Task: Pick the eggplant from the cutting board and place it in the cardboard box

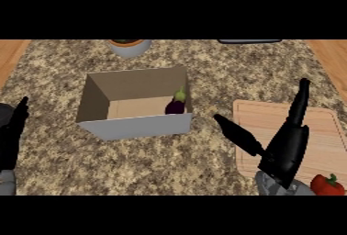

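Observation:
The purple eggplant (pixel 176 106) with its green stem lies inside the cardboard box (pixel 97 94), against the box's right wall. The wooden cutting board (pixel 320 130) lies to the right of the box. My right hand (pixel 287 148) hovers over the board's left part, open, fingers straight and pointing away, thumb stretched left toward the box; it holds nothing. My left hand (pixel 13 133) rests open at the left edge of the view, fingers up.
A red bell pepper (pixel 327 185) sits at the board's near right corner. A pot with an orange rim (pixel 129 46) stands behind the box. A dark flat object (pixel 249 41) lies at the counter's far edge. Wood surfaces flank the counter on both sides.

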Robot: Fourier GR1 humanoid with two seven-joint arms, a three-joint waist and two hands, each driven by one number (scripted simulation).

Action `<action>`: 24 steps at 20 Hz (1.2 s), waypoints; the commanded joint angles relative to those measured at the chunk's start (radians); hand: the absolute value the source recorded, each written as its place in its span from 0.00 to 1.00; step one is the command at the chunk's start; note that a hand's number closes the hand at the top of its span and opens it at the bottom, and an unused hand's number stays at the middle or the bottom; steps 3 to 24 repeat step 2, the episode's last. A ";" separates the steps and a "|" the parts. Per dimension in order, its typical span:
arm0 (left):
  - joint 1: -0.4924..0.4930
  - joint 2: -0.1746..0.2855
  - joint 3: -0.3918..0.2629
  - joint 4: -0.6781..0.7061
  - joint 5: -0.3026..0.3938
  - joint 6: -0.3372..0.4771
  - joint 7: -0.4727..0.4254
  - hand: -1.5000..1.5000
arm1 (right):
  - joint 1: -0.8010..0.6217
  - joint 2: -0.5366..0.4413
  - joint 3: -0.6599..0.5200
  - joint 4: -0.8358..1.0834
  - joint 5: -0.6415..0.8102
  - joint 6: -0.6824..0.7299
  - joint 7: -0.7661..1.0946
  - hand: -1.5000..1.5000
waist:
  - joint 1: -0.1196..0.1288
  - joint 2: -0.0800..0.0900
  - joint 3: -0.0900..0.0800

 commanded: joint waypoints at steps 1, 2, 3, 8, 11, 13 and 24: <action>0.025 -0.026 -0.021 -0.054 -0.020 0.021 0.016 0.50 | 0.258 -0.110 0.062 -0.246 -0.005 0.073 0.003 0.00 | 0.012 0.004 0.001; -0.036 -0.002 0.004 0.032 -0.002 0.005 -0.005 0.50 | 0.284 -0.134 0.077 -0.293 -0.014 0.109 0.008 0.00 | 0.006 0.007 0.000; -0.036 -0.002 0.004 0.032 -0.002 0.005 -0.005 0.50 | 0.284 -0.134 0.077 -0.293 -0.014 0.109 0.008 0.00 | 0.006 0.007 0.000; -0.036 -0.002 0.004 0.032 -0.002 0.005 -0.005 0.50 | 0.284 -0.134 0.077 -0.293 -0.014 0.109 0.008 0.00 | 0.006 0.007 0.000; -0.036 -0.002 0.004 0.032 -0.002 0.005 -0.005 0.50 | 0.284 -0.134 0.077 -0.293 -0.014 0.109 0.008 0.00 | 0.006 0.007 0.000; -0.036 -0.002 0.004 0.032 -0.002 0.005 -0.005 0.50 | 0.284 -0.134 0.077 -0.293 -0.014 0.109 0.008 0.00 | 0.006 0.007 0.000; -0.036 -0.002 0.004 0.032 -0.002 0.005 -0.005 0.50 | 0.284 -0.134 0.077 -0.293 -0.014 0.109 0.008 0.00 | 0.006 0.007 0.000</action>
